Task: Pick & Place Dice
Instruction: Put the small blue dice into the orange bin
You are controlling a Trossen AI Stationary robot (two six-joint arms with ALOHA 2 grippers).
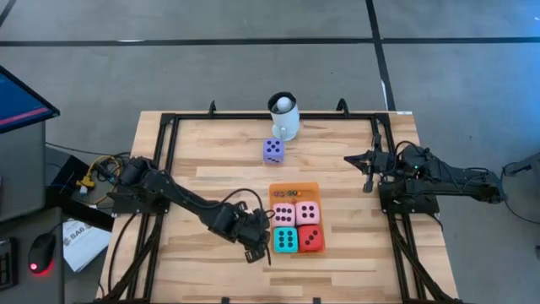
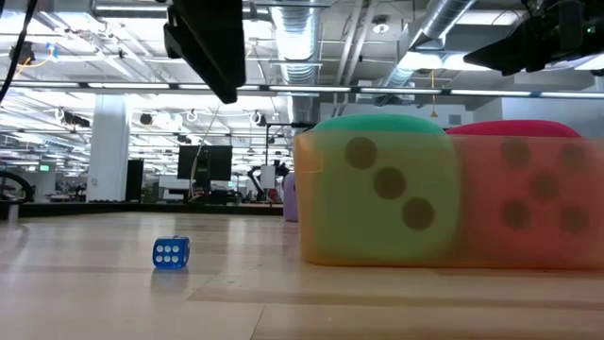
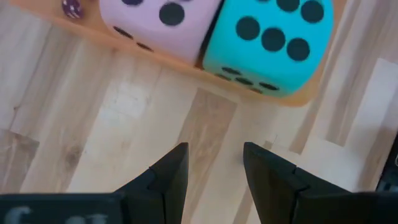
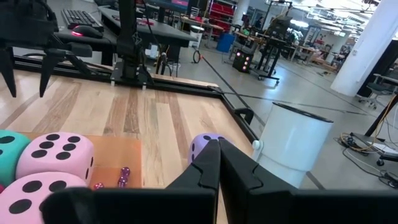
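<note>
Four soft dice sit in a square in the orange bin (image 1: 294,192): two pink (image 1: 284,214) (image 1: 307,212), one teal (image 1: 285,240), one red (image 1: 310,239). Tiny dice (image 1: 287,192) lie in the bin's far strip. A purple die (image 1: 273,151) rests on the wood near the white mug (image 1: 284,116). My left gripper (image 1: 260,245) (image 3: 214,168) hangs open just left of the teal die (image 3: 270,43), pointing steeply down, with only bare wood between its fingers. A small blue die (image 2: 171,252) lies on the table below it. My right gripper (image 1: 367,173) (image 4: 217,162) waits shut at the right.
A black frame (image 1: 169,127) runs along the table's far, left and right sides. The mug with a ball stands at the far edge. Bare wood lies left of the bin and along the near edge. A blue-topped unit (image 1: 21,105) stands off the table's left side.
</note>
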